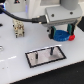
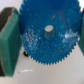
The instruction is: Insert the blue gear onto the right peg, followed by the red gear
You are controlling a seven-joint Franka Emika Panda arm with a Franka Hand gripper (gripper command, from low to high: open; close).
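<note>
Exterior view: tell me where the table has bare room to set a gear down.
Bare white table lies between the black-bordered plate and the near edge, and toward the exterior view's left of the plate. It is crowded at the exterior view's right, where the gripper is around the blue gear, with the red gear beside it.

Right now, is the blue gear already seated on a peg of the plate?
No: in the exterior view the blue gear sits under the gripper, apart from the plate.

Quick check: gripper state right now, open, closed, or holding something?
Gripper: closed on the blue gear, one pad on each side of it.
</note>
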